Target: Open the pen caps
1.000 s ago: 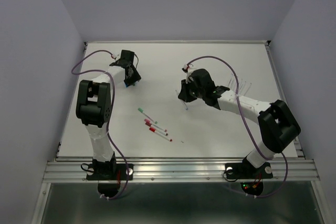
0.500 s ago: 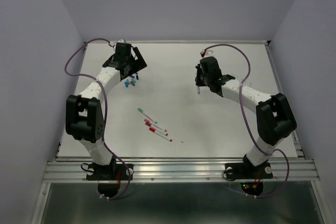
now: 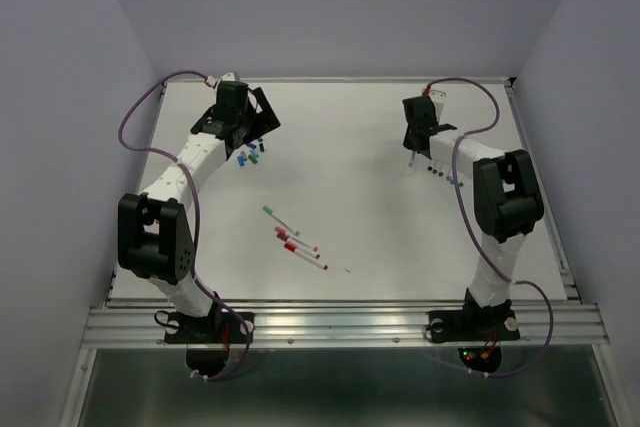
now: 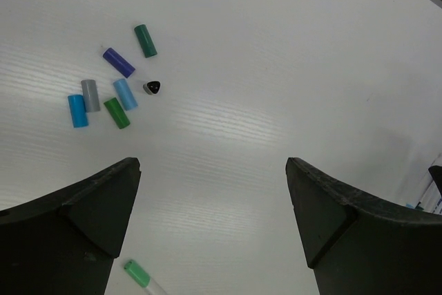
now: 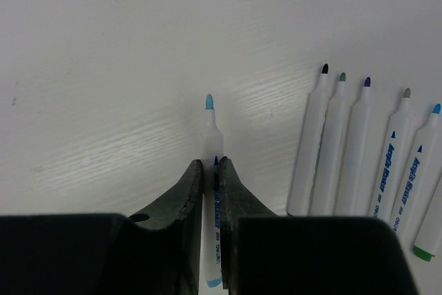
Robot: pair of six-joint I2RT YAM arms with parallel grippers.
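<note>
Raised on the left since a second ago, the left claw (image 4: 214, 191), jaws wide apart and empty, hovers over loose pen caps (image 4: 125, 93) on the tabletop (image 3: 350, 147); capped pens (image 3: 292, 240) wait at centre; far right, the right claw (image 5: 210, 164) is clamped on an uncapped pen (image 5: 209, 122) beside the row of bare pens (image 5: 359, 143); barrels look light, stiff and slick, likely best gripped mid-barrel.

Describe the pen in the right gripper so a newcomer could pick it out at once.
Look to the far right of the white table, where a row of uncapped white pens lies side by side. Beside that row, the right gripper is shut on one pen. It alone sits apart from the row, clamped, its bare light-blue tip sticking out past the jaws.
</note>
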